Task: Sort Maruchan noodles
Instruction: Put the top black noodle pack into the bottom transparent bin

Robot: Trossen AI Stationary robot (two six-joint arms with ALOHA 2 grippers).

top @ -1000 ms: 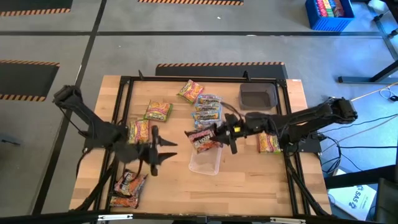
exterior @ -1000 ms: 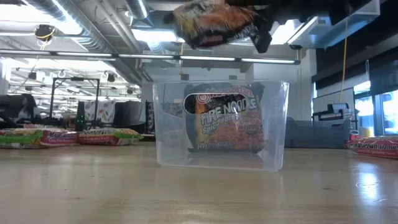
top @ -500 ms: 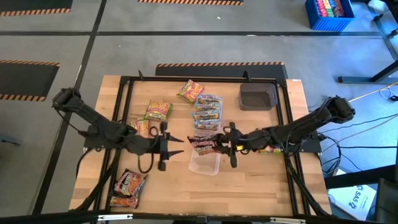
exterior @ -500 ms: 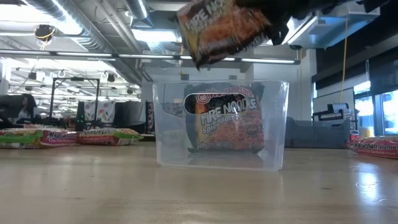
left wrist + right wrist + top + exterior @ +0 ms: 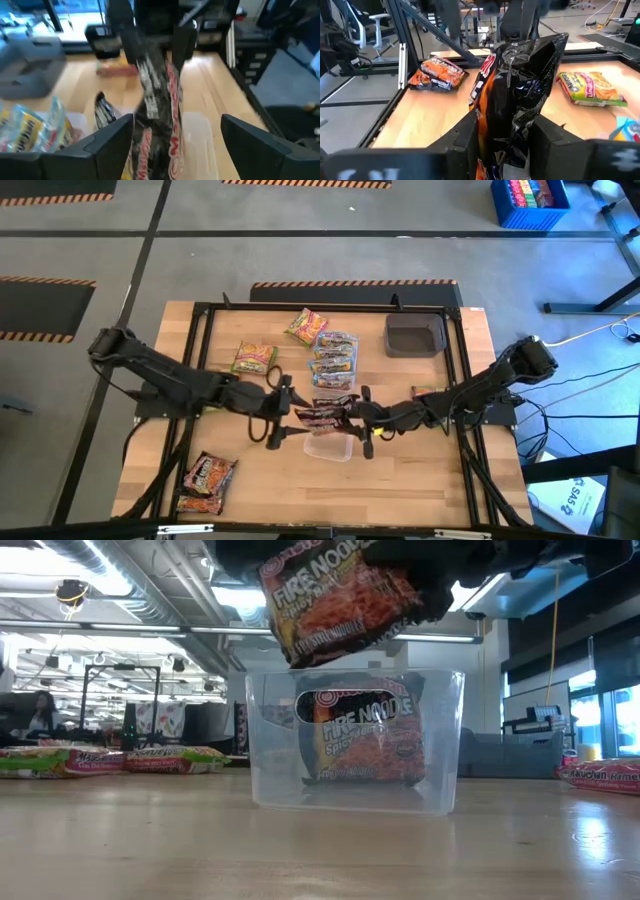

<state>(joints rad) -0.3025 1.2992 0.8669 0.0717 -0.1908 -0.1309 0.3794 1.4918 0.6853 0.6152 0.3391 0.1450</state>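
Right jaws pinch a maroon packet (image 5: 322, 414) over the tub (image 5: 331, 446); left jaws wide apart.

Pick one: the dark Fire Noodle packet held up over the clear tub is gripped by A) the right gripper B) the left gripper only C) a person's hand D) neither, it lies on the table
A: the right gripper is closed on the dark packet, which hangs above the clear tub, while the left gripper stands open on either side of it without clamping.
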